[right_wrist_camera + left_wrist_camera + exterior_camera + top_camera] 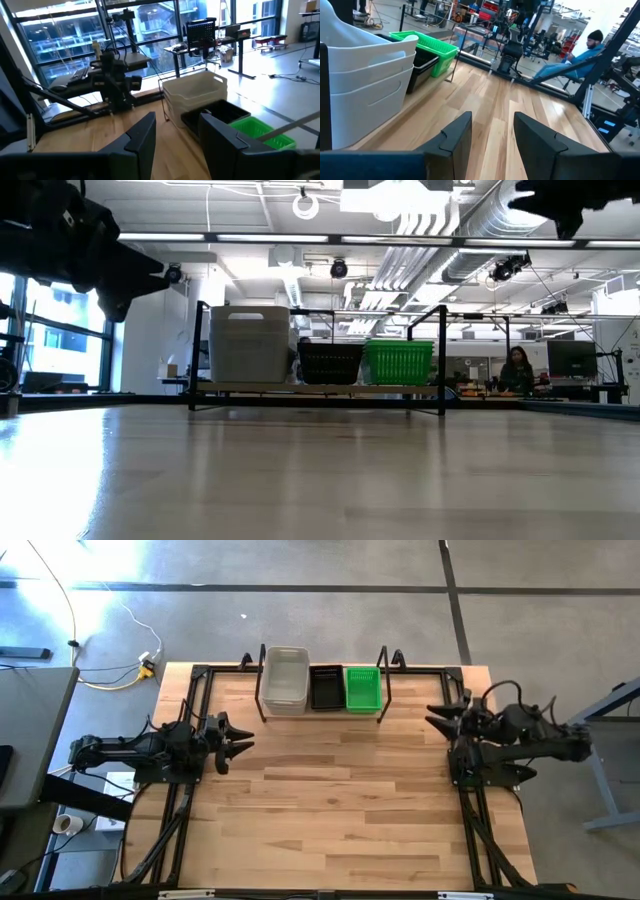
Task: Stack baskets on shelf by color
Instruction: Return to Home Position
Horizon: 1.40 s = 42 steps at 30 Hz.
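Three stacks of baskets stand side by side on the shelf at the table's far edge: whitish-grey baskets on the left, black perforated baskets in the middle, bright green baskets on the right. They rest by their bottoms on the light-wood plank. My left gripper hovers open over the table's left side, pointing right. My right gripper hovers open over the right side, pointing left. Both are empty and well away from the baskets.
The shelf's black metal uprights stand at both ends of the plank. Bare wooden tabletop stretches between the arms and toward the near edge. A seated person and office equipment show in the room beyond the table.
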Motion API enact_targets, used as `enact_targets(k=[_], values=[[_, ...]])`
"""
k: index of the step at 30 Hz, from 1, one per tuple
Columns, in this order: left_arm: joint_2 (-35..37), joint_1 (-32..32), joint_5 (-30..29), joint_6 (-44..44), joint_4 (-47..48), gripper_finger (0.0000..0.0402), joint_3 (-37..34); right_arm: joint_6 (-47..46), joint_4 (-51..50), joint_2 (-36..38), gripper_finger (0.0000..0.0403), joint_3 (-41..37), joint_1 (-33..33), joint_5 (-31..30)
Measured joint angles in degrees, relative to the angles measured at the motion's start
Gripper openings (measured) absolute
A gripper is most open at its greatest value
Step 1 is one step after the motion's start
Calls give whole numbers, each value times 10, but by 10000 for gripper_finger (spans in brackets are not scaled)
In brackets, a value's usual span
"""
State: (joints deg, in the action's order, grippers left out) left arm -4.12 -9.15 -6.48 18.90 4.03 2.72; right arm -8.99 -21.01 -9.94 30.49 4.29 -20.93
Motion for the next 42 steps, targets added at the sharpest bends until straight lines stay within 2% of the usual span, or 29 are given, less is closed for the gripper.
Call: enact_targets(k=[12,25,42], values=[[0,0,0,0,0,135,0,-11,33,99,133,-138,0,2],[0,0,-2,0,0,135,0,-60,133,97,133,-257,0,8],[0,0,-2,0,0,135,0,-52,155,76,133,-270,0,1]])
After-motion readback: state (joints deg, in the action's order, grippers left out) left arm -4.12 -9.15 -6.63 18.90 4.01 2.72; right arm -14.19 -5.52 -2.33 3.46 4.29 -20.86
